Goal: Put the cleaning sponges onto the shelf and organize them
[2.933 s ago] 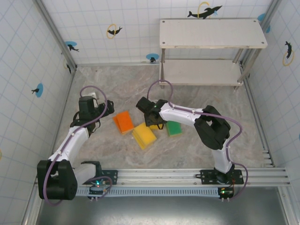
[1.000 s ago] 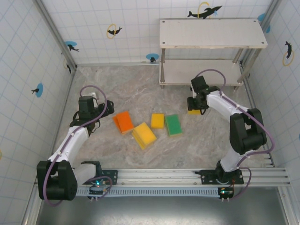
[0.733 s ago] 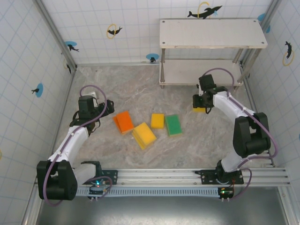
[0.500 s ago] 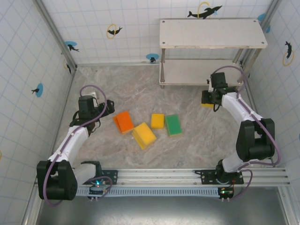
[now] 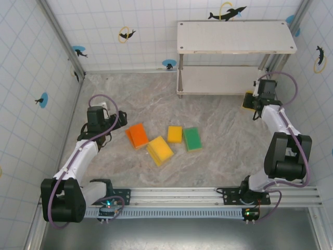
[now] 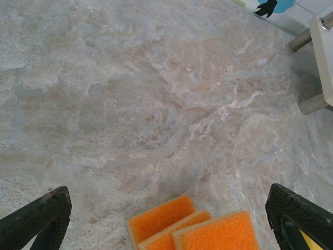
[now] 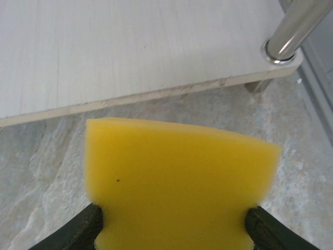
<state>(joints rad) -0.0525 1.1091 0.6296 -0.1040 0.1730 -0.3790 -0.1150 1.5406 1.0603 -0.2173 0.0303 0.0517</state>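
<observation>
The right gripper [image 7: 174, 229] is closed on a yellow sponge [image 7: 177, 177], its two fingers pinching the short sides. It holds the sponge just in front of the right end of the shelf's lower board [image 7: 130, 47], beside the metal leg [image 7: 291, 28].

A sponge like this looks light and soft, so it likely squashes under a hard pinch and springs back on release. A gentle hold across the narrow sides, near the middle, should do (foam is rough enough not to slip).

The left gripper [image 6: 166, 221] hangs with its jaws wide apart, holding nothing, beside the orange sponges [image 6: 195, 229]. In the overhead view four sponge piles lie on the table between the arms: orange [image 5: 137, 135], a yellow one [image 5: 160, 150], a smaller yellow one [image 5: 175, 134] and a green one [image 5: 193, 138].

The table [image 5: 156, 99] is flat, marbled grey stone. Both boards of the shelf [image 5: 234, 37] are bare. Tiled walls [image 5: 31, 62] close in on three sides, and the right arm works close to the right-hand one.
</observation>
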